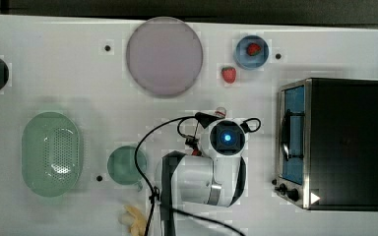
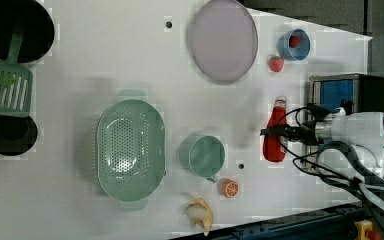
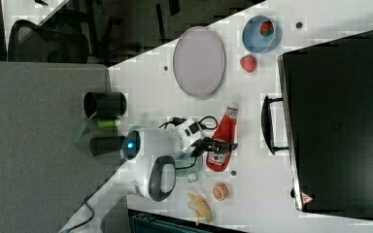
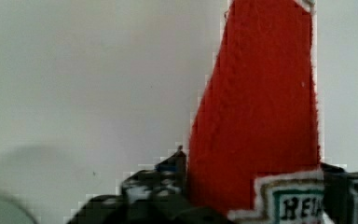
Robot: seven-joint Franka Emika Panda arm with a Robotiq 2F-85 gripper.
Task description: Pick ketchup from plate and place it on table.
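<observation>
The ketchup (image 2: 274, 149) is seen above the table (image 2: 105, 60) between the gripper's fingers, clear of the plate (image 2: 223, 40), with its cap turned toward twelve o'clock in the left view. The plate is found at about eleven o'clock from the bottle, well apart from it. The gripper (image 2: 279, 132) is set across the bottle's middle, reaching in from three o'clock in the left view. In the wrist view the red body and its label are framed by the claw on both sides, yet whether the claw is clenched on the bottle or already released cannot be told. In the left view a loose strawberry (image 2: 276, 63) is seen at twelve o'clock from the ketchup. A green cup (image 2: 206, 156) is seen at nine o'clock. An orange slice (image 2: 230, 188) lies at seven o'clock.
</observation>
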